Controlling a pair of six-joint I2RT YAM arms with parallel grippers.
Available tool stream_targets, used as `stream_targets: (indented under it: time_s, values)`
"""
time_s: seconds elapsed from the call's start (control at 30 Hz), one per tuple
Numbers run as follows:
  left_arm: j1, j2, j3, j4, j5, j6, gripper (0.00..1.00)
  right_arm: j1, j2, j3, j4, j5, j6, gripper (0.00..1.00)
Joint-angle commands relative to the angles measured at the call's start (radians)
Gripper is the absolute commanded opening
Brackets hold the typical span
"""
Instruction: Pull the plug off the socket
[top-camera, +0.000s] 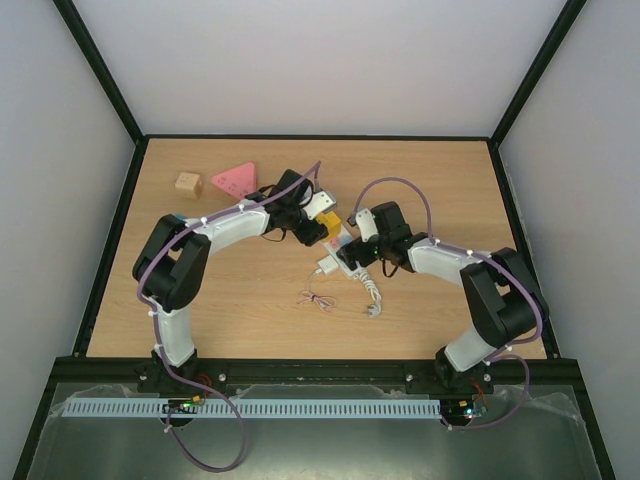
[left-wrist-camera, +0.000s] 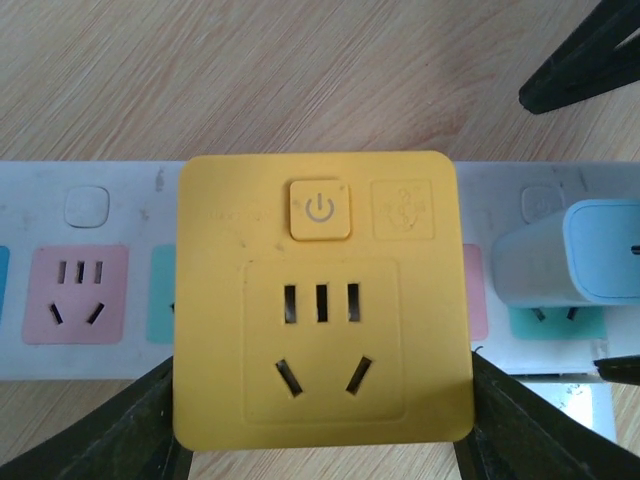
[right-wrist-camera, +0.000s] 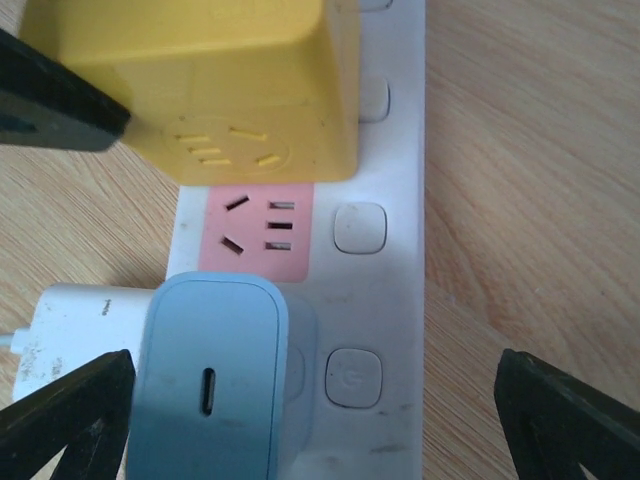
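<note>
The socket (left-wrist-camera: 100, 200), a long white strip with pink and teal patches (right-wrist-camera: 400, 150), lies mid-table. A yellow cube adapter (left-wrist-camera: 320, 300) is plugged into it. My left gripper (left-wrist-camera: 320, 425) is shut on this adapter, its black fingers (left-wrist-camera: 110, 435) pressed to both sides. Beside it the plug, a white charger with a pale-blue face (right-wrist-camera: 210, 390), also stands in the socket. A small white box lies against the socket's edge, half hidden by that charger (top-camera: 325, 268). My right gripper (right-wrist-camera: 320, 415) is wide open, straddling the charger and the strip.
A wooden cube (top-camera: 188, 183) and a pink triangle (top-camera: 233, 179) sit at the back left. A thin pinkish cable bundle (top-camera: 315, 300) lies in front of the strip, and the strip's thick white cord (top-camera: 373, 297) curls beside it. Black frame rails border the table.
</note>
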Motion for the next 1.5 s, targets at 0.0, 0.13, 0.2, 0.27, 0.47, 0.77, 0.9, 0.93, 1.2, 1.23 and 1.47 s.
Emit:
stream_targets:
  time_s: [0.0, 0.13, 0.2, 0.27, 0.47, 0.77, 0.9, 0.93, 1.2, 1.23, 1.47]
  values:
    - [-0.010, 0.017, 0.024, 0.009, 0.004, -0.008, 0.64, 0.001, 0.038, 0.027, 0.026, 0.017, 0.030, 0.95]
    - [-0.010, 0.008, 0.019, 0.012, 0.004, -0.015, 0.58, 0.021, 0.060, 0.042, 0.017, 0.050, 0.041, 0.93]
    - [-0.010, -0.001, 0.014, 0.015, 0.006, -0.018, 0.55, 0.025, 0.070, 0.052, 0.014, 0.059, 0.049, 0.92]
    - [-0.009, -0.009, 0.004, 0.017, 0.008, -0.020, 0.52, 0.028, 0.086, 0.062, 0.012, 0.052, 0.053, 0.91]
    - [-0.008, -0.059, -0.049, 0.023, -0.016, -0.021, 0.44, 0.048, 0.109, 0.077, 0.020, 0.041, 0.062, 0.90]
    - [-0.008, -0.145, -0.132, 0.021, -0.028, -0.028, 0.42, 0.079, 0.139, 0.098, 0.063, 0.009, 0.088, 0.89]
    - [-0.007, -0.151, -0.139, 0.012, -0.036, -0.031, 0.41, 0.102, 0.155, 0.109, 0.071, 0.001, 0.088, 0.90]
    - [-0.007, -0.151, -0.140, 0.013, -0.037, -0.034, 0.41, 0.107, 0.155, 0.108, 0.074, 0.004, 0.087, 0.90]
    - [-0.008, -0.145, -0.130, 0.012, -0.027, -0.046, 0.41, 0.125, 0.175, 0.099, 0.076, 0.028, 0.090, 0.90]
    - [-0.007, -0.144, -0.128, 0.013, -0.026, -0.048, 0.41, 0.126, 0.176, 0.096, 0.079, 0.028, 0.091, 0.89]
    - [0.003, -0.146, -0.131, 0.022, -0.045, -0.053, 0.37, 0.127, 0.181, 0.053, 0.096, 0.032, 0.081, 0.85]
